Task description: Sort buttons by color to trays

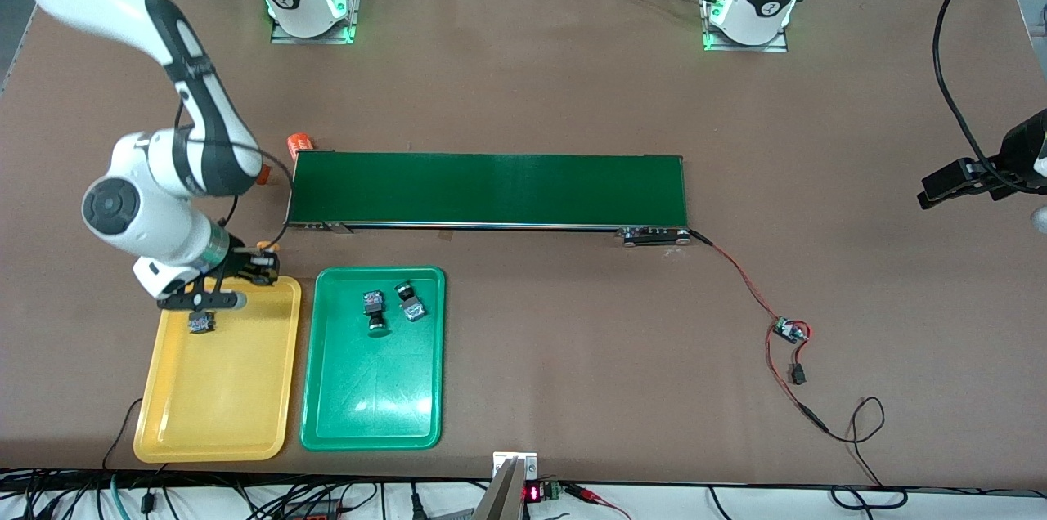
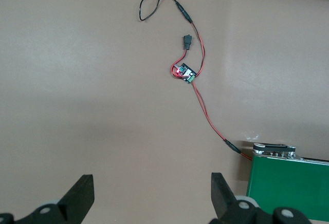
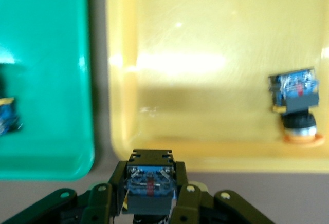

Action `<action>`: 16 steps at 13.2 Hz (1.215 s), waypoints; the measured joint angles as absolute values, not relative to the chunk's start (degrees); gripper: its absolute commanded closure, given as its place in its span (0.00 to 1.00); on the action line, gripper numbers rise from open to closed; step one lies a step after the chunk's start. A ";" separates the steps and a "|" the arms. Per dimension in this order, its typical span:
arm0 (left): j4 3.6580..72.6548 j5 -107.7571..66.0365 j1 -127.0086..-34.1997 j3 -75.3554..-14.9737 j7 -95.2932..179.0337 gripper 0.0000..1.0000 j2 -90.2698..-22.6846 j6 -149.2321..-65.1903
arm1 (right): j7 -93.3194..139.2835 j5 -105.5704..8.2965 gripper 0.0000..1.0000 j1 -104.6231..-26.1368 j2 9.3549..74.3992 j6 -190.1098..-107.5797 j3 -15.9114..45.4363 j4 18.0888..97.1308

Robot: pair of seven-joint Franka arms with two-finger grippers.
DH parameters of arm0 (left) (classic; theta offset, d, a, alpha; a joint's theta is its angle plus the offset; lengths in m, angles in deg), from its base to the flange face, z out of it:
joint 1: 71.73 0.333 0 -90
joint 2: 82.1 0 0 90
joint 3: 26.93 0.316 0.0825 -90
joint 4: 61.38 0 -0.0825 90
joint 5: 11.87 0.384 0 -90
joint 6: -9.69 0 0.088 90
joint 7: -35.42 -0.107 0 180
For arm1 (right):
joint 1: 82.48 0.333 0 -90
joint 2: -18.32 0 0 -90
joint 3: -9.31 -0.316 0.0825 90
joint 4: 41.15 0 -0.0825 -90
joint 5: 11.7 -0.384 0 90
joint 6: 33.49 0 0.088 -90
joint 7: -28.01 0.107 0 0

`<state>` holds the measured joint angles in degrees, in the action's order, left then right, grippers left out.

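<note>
Your right gripper (image 1: 260, 260) is clamped on a button (image 3: 149, 183) with a black blocky body, and it hangs over the edge of the yellow tray (image 1: 221, 422) that lies toward the conveyor belt (image 1: 487, 189). From the right wrist view you see the held button just outside the tray's rim, its cap hidden between the fingers (image 3: 191, 196), so you cannot tell its color there. One yellow-orange button (image 1: 200, 323) already lies in the yellow tray, near that same edge. Just beside the yellow tray, toward the left arm's end of the table, you have the green tray (image 1: 372, 422), with two buttons in it: one with a green cap (image 1: 375, 316) and another lying tilted (image 1: 410, 301) close beside it. Both trays sit nearer to the front camera than the conveyor belt. An orange cylinder (image 1: 299, 143) stands at the belt's corner on the right arm's end.

Your left gripper (image 2: 151, 196) waits with its jaws wide apart and nothing between them, over bare table at the left arm's end, with a small circuit board (image 1: 789, 330) on red and black wires (image 1: 736, 275) in its view.
</note>
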<state>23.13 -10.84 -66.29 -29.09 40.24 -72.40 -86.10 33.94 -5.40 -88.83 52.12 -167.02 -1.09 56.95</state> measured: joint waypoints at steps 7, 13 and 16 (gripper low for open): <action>23.13 -10.84 -66.29 -29.09 40.24 0.00 -72.36 -86.10 | 32.58 -5.40 0.22 -90.16 57.28 -167.71 -0.96 50.35; 23.13 -10.84 -66.34 -29.17 40.24 0.00 -71.94 -86.17 | 29.08 -4.81 0.00 -90.21 57.98 -167.72 0.26 49.16; 23.13 -10.84 -66.35 -29.19 40.24 0.00 -71.79 -86.19 | 29.02 -4.81 0.00 -89.94 57.60 -167.63 0.24 48.71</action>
<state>23.13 -10.84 -66.35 -29.19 40.24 -71.79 -86.19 29.02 -4.81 -89.94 57.60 -167.63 0.24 48.71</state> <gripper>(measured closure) 0.000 0.000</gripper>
